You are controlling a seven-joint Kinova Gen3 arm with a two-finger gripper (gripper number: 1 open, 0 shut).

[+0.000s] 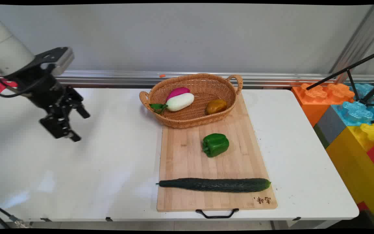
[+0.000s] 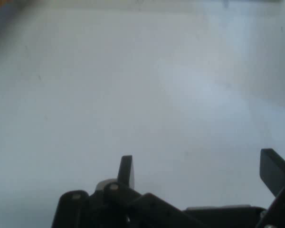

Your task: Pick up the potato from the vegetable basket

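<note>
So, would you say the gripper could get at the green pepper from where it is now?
Probably yes: the gripper hangs open over bare table, and the green pepper lies on the cutting board, clear from above.

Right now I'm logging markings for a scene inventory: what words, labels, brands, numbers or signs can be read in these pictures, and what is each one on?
Two dark burnt-in characters and a small mark, near right corner of the wooden cutting board, at: upside down in the main view, too small to read.
Basket, vegetables, table, coloured blocks, gripper: no text visible.
Hand view: no text.
</note>
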